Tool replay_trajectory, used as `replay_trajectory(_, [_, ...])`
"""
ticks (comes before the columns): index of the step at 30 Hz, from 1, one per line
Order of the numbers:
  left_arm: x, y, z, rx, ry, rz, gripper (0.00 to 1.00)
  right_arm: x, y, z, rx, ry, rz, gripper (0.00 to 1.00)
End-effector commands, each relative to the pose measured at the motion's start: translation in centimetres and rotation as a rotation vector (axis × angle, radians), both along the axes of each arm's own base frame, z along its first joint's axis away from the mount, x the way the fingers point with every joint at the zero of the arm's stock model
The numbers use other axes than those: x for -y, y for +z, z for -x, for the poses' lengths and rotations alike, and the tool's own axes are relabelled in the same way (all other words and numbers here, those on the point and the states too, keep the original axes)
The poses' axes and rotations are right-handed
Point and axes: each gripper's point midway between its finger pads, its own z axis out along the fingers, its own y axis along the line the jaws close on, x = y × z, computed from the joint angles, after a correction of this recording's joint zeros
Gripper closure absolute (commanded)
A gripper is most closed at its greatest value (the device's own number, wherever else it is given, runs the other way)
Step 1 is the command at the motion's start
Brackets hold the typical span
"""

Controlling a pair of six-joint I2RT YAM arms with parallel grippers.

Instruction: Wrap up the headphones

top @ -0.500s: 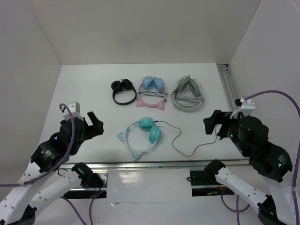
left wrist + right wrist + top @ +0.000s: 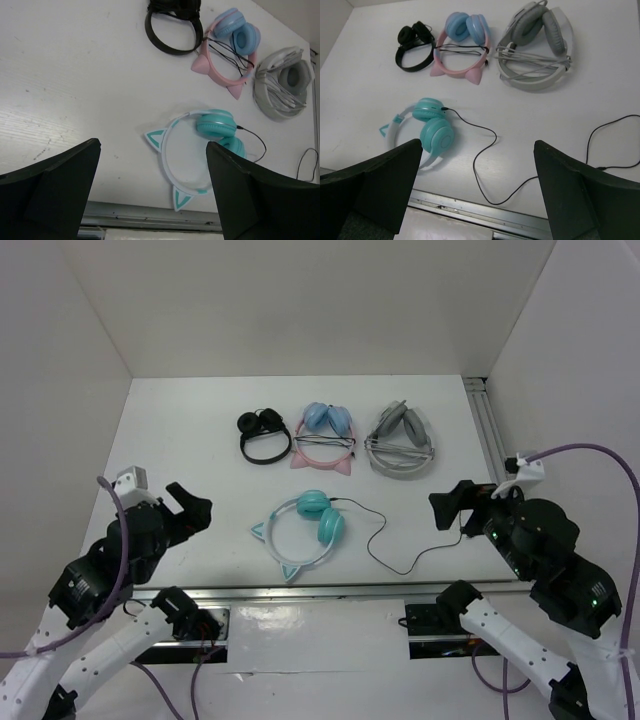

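Both stood spread and empty: your left pincer (image 2: 190,502) and right pincer (image 2: 447,506) hung over the near edge. In the last half second your left arm drew back toward its base. Beyond them the headphones (image 2: 330,527) lay unmoved on the bench (image 2: 180,430), their cable (image 2: 495,135) trailing loose rightward, so I'd judge wrapping had not begun.

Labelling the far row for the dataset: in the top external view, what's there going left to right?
black headphones → pink cat-eared headphones with blue cups → grey headphones
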Motion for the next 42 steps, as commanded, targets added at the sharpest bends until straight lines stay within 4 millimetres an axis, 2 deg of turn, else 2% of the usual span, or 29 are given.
replay_trajectory(1, [3.4,-2.0,-0.8,-0.088,-0.049,0.117,0.00,-1.9,1.0,-1.2,0.016,0.058,-0.017,0.00])
replay_trajectory(3, [5.6,-5.0,-2.1,-0.209,-0.043,0.139,0.00,-2.5,0.5,-1.4,0.000,0.082,-0.016,0.00])
replay_trajectory(4, [6.4,-7.2,-2.3,-0.266,-0.042,0.139,0.00,-3.0,0.6,-1.9,0.016,0.091,-0.028,0.00])
replay_trajectory(5, [7.8,-7.6,-3.0,-0.276,-0.047,0.200,0.00,-3.2,0.2,-2.2,0.015,0.091,-0.027,0.00])
replay_trajectory(6, [8.4,-9.3,-3.4,-0.330,-0.029,0.189,0.00,-3.6,0.3,-2.5,0.016,0.103,-0.031,0.00])
replay_trajectory(8, [9.7,-11.0,-3.6,-0.375,-0.028,0.201,0.00,-4.5,-0.1,-3.0,0.017,0.126,-0.039,0.00])
replay_trajectory(10, [10.6,-13.2,-3.4,-0.464,0.033,0.196,0.00,-5.3,-1.2,-3.6,-0.006,0.149,-0.023,0.00])
replay_trajectory(12, [10.9,-14.2,-2.9,-0.514,0.104,0.206,0.00,-5.7,-2.6,-3.9,-0.038,0.161,-0.010,0.00])
replay_trajectory(13, [11.5,-14.8,-2.4,-0.540,0.103,0.181,0.00,-6.0,-2.7,-4.0,-0.034,0.172,-0.016,0.00])
replay_trajectory(20, [13.2,-17.0,-1.5,-0.576,0.150,0.141,0.00,-6.7,-2.6,-3.9,-0.026,0.214,-0.024,0.00])
replay_trajectory(24, [13.7,-19.0,-0.6,-0.620,0.177,0.090,0.02,-6.8,-2.0,-3.6,-0.019,0.224,-0.030,0.00])
replay_trajectory(26, [13.2,-20.1,-0.5,-0.612,0.207,0.045,0.02,-6.8,-1.8,-3.4,-0.011,0.233,-0.037,0.00])
replay_trajectory(29, [14.2,-20.6,-0.9,-0.613,0.193,0.033,0.05,-7.0,-1.2,-2.9,0.013,0.256,-0.054,0.00])
replay_trajectory(30, [14.0,-21.4,-0.8,-0.630,0.202,0.004,0.05,-7.0,-1.2,-2.9,0.009,0.254,-0.063,0.00])
replay_trajectory(35, [13.7,-22.2,-0.8,-0.643,0.256,-0.011,0.23,-7.1,-0.6,-2.2,0.023,0.277,-0.075,0.00])
replay_trajectory(39, [12.5,-23.5,-0.6,-0.662,0.289,-0.036,0.25,-7.0,-0.1,-1.6,0.035,0.285,-0.093,0.00])
replay_trajectory(42, [12.8,-23.9,-1.1,-0.674,0.285,-0.020,0.27,-6.6,0.5,-1.5,0.053,0.277,-0.100,0.00])
